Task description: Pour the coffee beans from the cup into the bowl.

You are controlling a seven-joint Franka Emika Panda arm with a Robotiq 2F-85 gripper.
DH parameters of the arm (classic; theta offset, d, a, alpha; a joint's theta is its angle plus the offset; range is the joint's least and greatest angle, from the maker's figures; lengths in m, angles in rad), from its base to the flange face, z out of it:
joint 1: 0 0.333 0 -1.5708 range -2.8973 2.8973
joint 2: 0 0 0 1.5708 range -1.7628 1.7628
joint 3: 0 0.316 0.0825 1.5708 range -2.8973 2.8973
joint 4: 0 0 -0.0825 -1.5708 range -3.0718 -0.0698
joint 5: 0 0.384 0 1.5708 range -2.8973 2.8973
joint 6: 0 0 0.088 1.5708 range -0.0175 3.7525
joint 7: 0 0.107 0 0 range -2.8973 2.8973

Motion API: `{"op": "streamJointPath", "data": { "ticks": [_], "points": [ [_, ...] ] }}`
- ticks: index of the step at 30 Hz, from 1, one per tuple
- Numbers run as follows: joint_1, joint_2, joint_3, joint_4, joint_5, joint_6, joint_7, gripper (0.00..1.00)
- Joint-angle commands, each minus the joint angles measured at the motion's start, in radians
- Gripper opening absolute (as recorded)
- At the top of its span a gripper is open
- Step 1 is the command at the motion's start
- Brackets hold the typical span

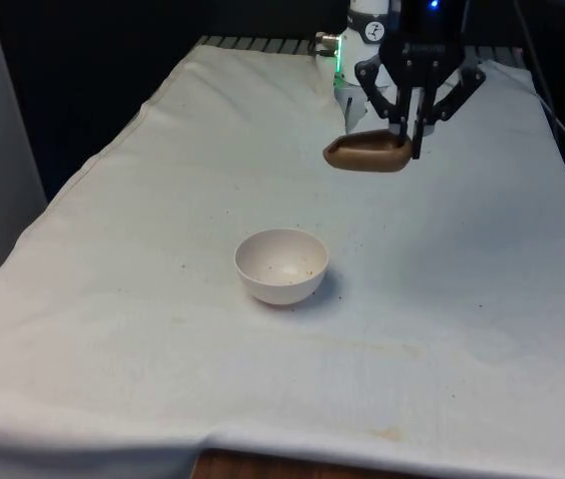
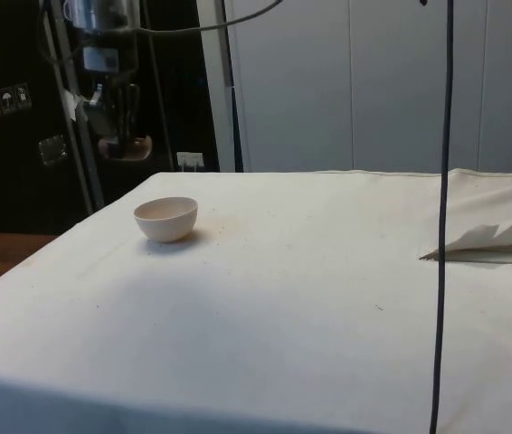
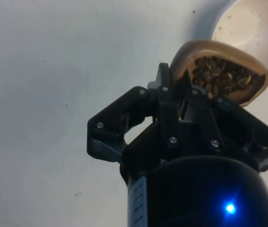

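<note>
A small brown cup hangs in the air above the table, held by its rim in my gripper, which is shut on it. The wrist view shows dark coffee beans lying inside the cup, with the fingers clamped on its near wall. The white bowl stands on the cloth, nearer the camera and towards the front view's left of the cup. In the side view the cup is well above and to the left of the bowl. A few specks lie in the bowl.
The white cloth covers the whole table, with a creased fold near one end. A black cable hangs down in front of the side camera. Open cloth lies all around the bowl.
</note>
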Motion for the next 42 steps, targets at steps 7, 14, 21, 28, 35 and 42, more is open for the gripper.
{"op": "streamJointPath", "data": {
  "ticks": [7, 14, 21, 28, 35, 42],
  "points": [
    [-0.018, -0.013, -0.016, -0.042, 0.021, 0.026, -0.070, 0.00],
    [-0.016, -0.009, -0.054, -0.063, 0.047, 0.038, -0.124, 0.00],
    [-0.029, 0.016, -0.063, -0.051, 0.130, 0.058, -0.202, 0.00],
    [-0.031, 0.048, -0.081, -0.019, 0.208, 0.055, -0.268, 0.00],
    [-0.036, 0.065, -0.104, -0.002, 0.285, 0.043, -0.337, 0.00],
    [-0.040, 0.072, -0.132, 0.006, 0.359, 0.030, -0.407, 0.00]
  ]
}}
